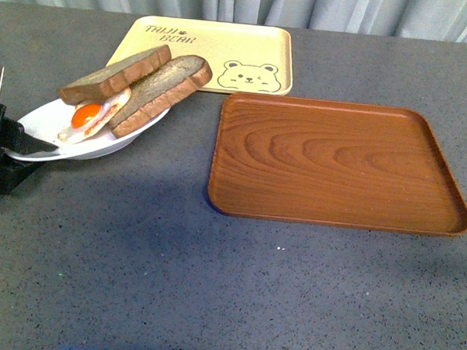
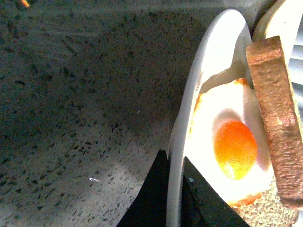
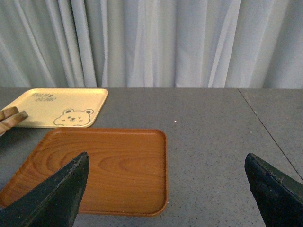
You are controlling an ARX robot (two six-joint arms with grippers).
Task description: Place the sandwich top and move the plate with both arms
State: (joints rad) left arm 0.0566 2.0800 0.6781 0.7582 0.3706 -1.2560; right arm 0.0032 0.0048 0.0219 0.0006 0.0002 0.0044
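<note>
The white plate (image 1: 48, 118) sits at the left of the grey table and looks tilted. My left gripper (image 1: 41, 148) is shut on its near-left rim; the black fingers (image 2: 151, 189) pinch the rim (image 2: 218, 42) edge-on. On the plate a fried egg (image 1: 88, 116) lies under the sandwich top (image 1: 113, 75), a squarish brown slice leaning at an angle. A second slice with a domed end (image 1: 163, 89) lies beside it. In the left wrist view the sandwich top (image 2: 274, 109) overhangs the egg (image 2: 235, 149). My right gripper (image 3: 165, 158) hangs open back from the wood tray, holding nothing.
A brown wood-grain tray (image 1: 336, 161) lies right of the plate. A pale yellow bear-print tray (image 1: 216, 52) lies behind the plate. Grey curtains (image 3: 156, 42) close off the back of the table.
</note>
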